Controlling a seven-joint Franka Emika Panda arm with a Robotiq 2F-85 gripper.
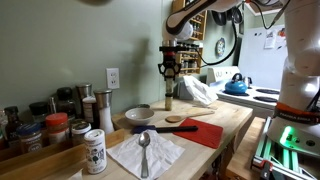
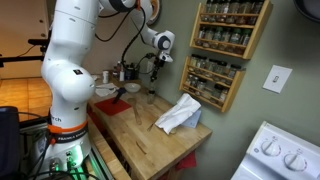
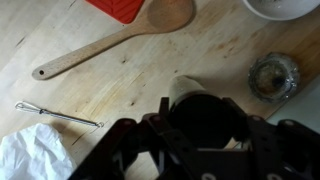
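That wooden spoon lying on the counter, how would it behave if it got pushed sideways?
The wooden spoon looks rigid, so it should move as one piece. Lying flat on the wooden counter, it would probably slide and pivot about its broad bowl.

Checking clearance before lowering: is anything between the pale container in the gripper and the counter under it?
Nothing visible does. The gripper is holding the pale container; the wooden spoon and the glass jar lie off to the sides.
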